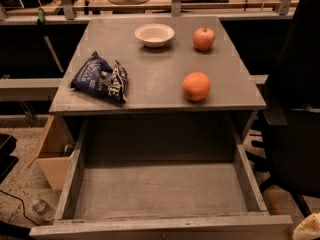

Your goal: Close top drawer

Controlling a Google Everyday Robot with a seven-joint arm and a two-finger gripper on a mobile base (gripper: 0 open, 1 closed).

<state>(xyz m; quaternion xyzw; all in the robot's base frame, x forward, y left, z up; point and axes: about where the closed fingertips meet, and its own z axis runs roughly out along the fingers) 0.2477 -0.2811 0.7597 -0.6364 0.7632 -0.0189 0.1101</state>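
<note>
The top drawer (160,191) is pulled far out from under the gray tabletop toward the camera. Its gray box interior is bare, and only the top edge of its front panel (160,228) shows along the bottom of the view; the knob is out of view. A pale rounded part at the bottom right corner appears to be my gripper (310,228), just right of the front panel's right end and apart from it. Most of it is cut off by the frame edge.
On the gray tabletop (160,79) lie a dark blue chip bag (101,78), a white bowl (154,34), a red apple (204,38) and an orange (196,86). A black chair (295,109) stands close on the right. A cardboard box (52,151) and a bottle (41,209) sit on the floor at left.
</note>
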